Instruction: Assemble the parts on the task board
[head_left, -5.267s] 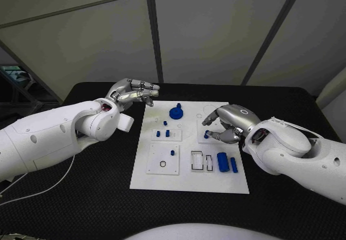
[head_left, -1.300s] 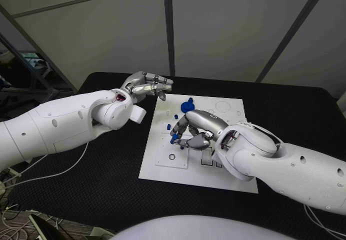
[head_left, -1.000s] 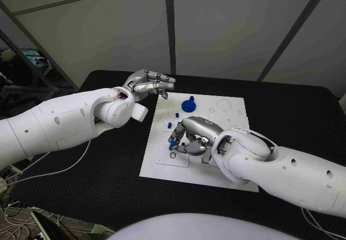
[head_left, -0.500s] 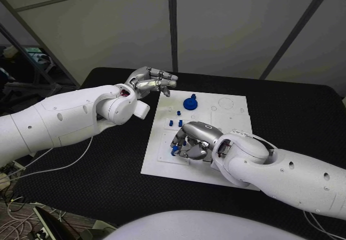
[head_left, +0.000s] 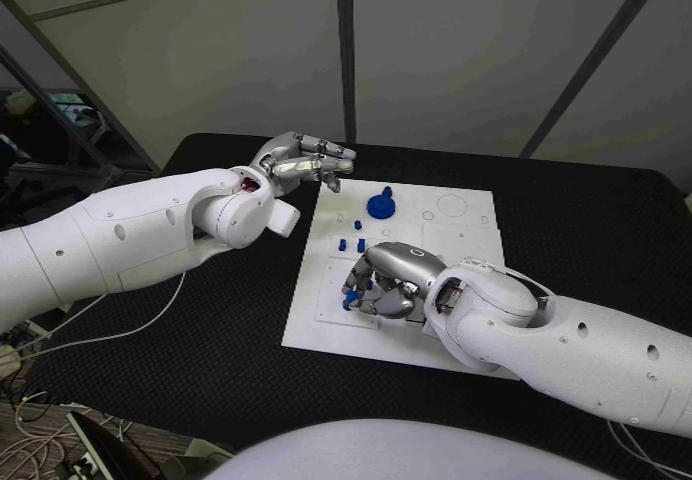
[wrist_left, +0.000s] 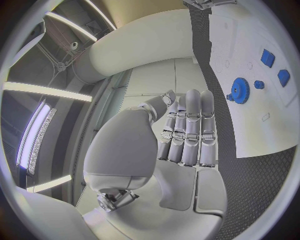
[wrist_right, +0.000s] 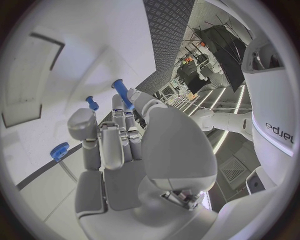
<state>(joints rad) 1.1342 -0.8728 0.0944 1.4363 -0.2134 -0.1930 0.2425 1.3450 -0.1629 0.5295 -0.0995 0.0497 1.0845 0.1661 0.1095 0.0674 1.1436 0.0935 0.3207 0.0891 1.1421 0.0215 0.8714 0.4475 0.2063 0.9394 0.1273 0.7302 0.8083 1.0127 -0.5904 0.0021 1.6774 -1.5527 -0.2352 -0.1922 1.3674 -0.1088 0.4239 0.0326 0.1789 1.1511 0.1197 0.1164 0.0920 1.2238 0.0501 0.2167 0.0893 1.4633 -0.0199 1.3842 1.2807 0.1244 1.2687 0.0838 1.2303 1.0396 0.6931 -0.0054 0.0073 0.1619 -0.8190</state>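
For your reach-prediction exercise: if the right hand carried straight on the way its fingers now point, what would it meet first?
Probably the task board itself: the right hand reaches down over it, holding a small blue part just above or on its surface. Depth is unclear.

Black table (head_left: 188, 330), white cable (head_left: 108, 335) trailing over its left edge, grey wall panels (head_left: 476, 70) behind

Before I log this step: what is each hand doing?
Left hand: holds nothing, fingers straight together, beside the board.
Right hand: pinches a blue peg over the board.
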